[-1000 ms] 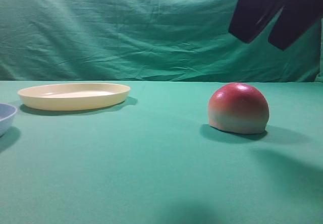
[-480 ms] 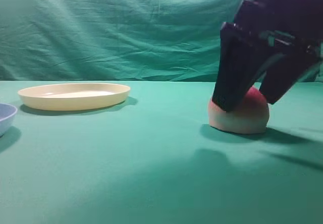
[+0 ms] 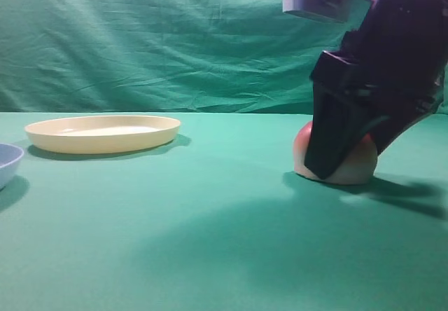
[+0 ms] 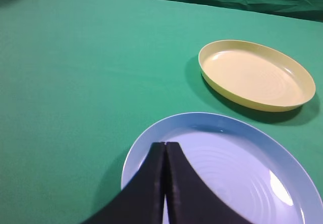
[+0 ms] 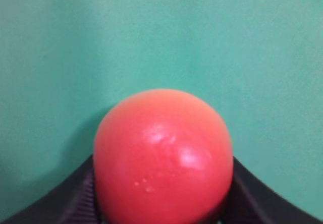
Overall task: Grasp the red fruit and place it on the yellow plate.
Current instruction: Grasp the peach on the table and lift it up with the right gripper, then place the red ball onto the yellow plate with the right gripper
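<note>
The right claw (image 3: 348, 158) straddles the red fruit (image 3: 350, 167), both fingers pressed to its flanks at 3 and 9 o'clock, gripping it on the surface, with the yellow plate (image 3: 103, 133) well apart toward 9 o'clock.

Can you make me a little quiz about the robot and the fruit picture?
1. True or false: the red fruit already lies on the yellow plate.
2. Which gripper is around the fruit? A) left gripper B) right gripper
3. Fill in: the left gripper hangs over the ___ plate.

Key: 1 false, it sits on the green cloth. 2 B. 3 blue.
</note>
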Robot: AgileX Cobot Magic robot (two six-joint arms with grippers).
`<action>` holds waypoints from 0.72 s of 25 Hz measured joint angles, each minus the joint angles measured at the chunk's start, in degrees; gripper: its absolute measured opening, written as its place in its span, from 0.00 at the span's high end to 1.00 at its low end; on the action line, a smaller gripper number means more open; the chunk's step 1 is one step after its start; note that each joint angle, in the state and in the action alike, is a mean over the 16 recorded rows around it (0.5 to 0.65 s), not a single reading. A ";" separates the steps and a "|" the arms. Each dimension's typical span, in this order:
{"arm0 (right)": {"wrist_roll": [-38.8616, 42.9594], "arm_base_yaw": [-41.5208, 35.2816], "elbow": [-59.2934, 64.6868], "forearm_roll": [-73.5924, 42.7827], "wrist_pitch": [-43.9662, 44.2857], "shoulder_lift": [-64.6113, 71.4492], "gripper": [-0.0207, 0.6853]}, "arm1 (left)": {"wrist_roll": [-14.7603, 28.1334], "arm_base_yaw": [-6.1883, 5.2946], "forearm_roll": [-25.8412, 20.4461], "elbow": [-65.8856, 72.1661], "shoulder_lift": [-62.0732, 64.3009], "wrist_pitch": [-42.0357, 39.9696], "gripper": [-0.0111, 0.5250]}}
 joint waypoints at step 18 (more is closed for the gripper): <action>-1.61 4.50 -37.43 2.45 10.31 9.31 0.70 | 0.00 0.00 0.00 0.00 0.00 0.00 0.98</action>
